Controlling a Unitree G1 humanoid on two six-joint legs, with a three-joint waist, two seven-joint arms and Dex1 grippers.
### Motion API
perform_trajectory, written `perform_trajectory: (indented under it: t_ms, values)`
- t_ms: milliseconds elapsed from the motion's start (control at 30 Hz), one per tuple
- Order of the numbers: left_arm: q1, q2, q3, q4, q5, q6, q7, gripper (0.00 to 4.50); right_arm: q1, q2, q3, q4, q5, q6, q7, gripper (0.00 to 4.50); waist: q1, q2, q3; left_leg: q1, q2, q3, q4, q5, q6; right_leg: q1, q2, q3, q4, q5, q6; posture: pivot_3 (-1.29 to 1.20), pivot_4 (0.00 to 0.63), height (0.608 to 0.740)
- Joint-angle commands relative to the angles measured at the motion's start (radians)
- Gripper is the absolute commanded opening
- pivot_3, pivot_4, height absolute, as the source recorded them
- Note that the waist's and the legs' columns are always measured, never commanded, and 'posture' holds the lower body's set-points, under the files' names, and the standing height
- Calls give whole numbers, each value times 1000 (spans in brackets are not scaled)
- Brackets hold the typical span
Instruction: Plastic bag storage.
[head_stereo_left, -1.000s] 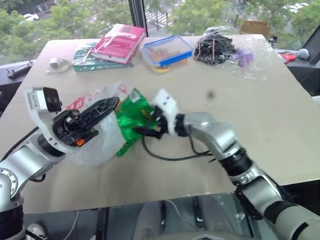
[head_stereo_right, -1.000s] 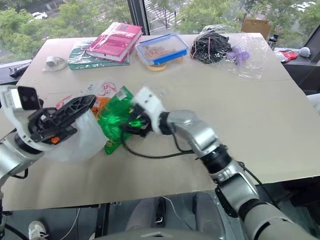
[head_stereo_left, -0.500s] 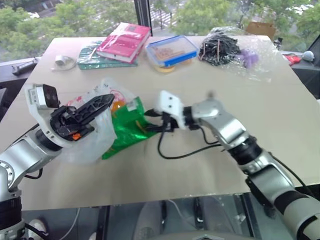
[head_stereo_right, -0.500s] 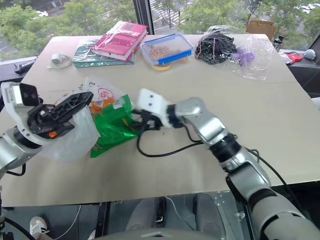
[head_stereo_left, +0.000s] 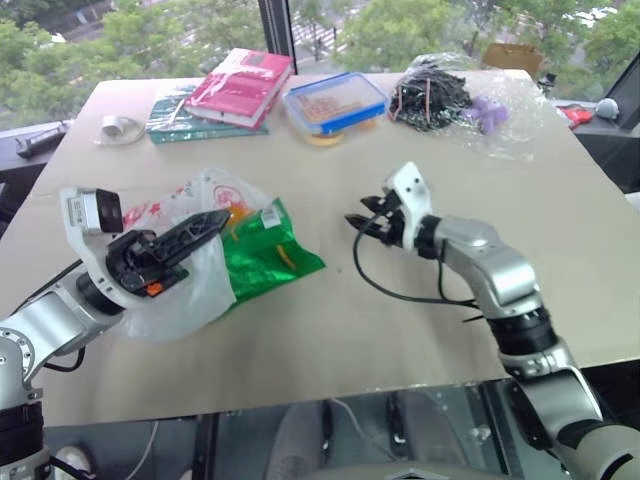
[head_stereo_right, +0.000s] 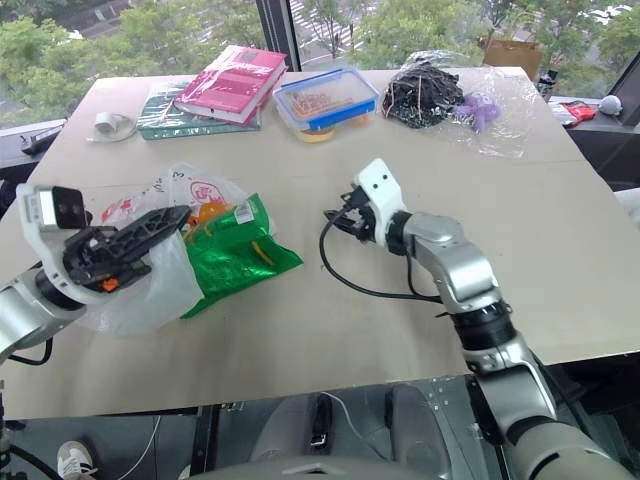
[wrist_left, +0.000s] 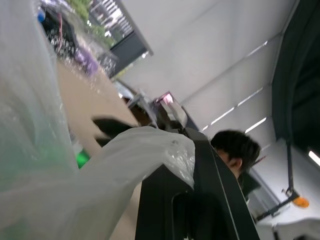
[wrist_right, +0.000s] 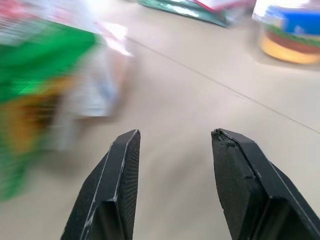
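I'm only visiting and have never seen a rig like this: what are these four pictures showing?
It is a two-armed humanoid robot. Two pictures look down from its head; two come from cameras on its wrists. Its left gripper is shut on a thin, crinkly translucent-white plastic bag with red print, with a shiny green snack packet lying at its mouth. Its right gripper is open and empty above the beige table. Farther back lie a pink book, a blue-lidded box and a clear bag of black cables.
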Motion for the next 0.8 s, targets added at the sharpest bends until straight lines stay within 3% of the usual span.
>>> perform_trajectory:
  t_ms: [33, 200, 400, 500, 633, 733, 800]
  values:
    - [-9, 4, 33, -32, 24, -5, -18, 0, -20, 107, 94, 10, 46, -91, 114, 2284, 0, 0, 0, -1, 1, 0, 0, 0, 0, -1, 0, 0, 0, 0, 0, 0, 150, 740]
    - [-7, -2, 52, -34, 17, -7, 19, 0, -36, 155, 257, 63, 24, -126, 288, 2284, 4, -1, 0, -2, 4, 0, 0, 0, 0, -1, -2, 0, -2, 0, 0, 0, 150, 740]
    - [6, -6, 42, -55, 19, 4, 35, 0, -199, 225, 351, 316, -115, -293, 328, 2284, 2, -1, 0, 0, 1, -2, 1, 0, 0, 1, -4, -2, 1, 0, 0, 0, 150, 740]
    - [6, -11, 34, -72, 43, 0, 33, 0, -251, 252, 327, 436, -189, -362, 230, 2284, 0, -1, 0, 0, 1, -2, 1, 1, -1, 0, -3, -2, 3, 0, 0, 0, 150, 740]
    - [27, -21, 44, -96, 59, -4, 30, 0, -186, 172, 250, 303, -164, -285, 228, 2284, 8, -1, 0, -2, 0, -4, 0, 1, -1, 0, -6, -4, -1, 0, 0, 0, 150, 740]
    - [43, -32, 47, -108, 62, -10, 35, 0, -99, 98, 217, 143, -126, -177, 248, 3194, 11, -1, 0, -3, -1, -4, 0, 0, 0, 1, -9, -5, -2, 0, 0, 0, 150, 740]
    - [47, -38, 44, -119, 61, -13, 41, 0, -49, 90, 184, 76, -96, -98, 220, 4063, 9, -1, -1, -3, -1, -5, 0, 0, 0, 1, -10, -6, -1, 0, 0, 0, 150, 740]
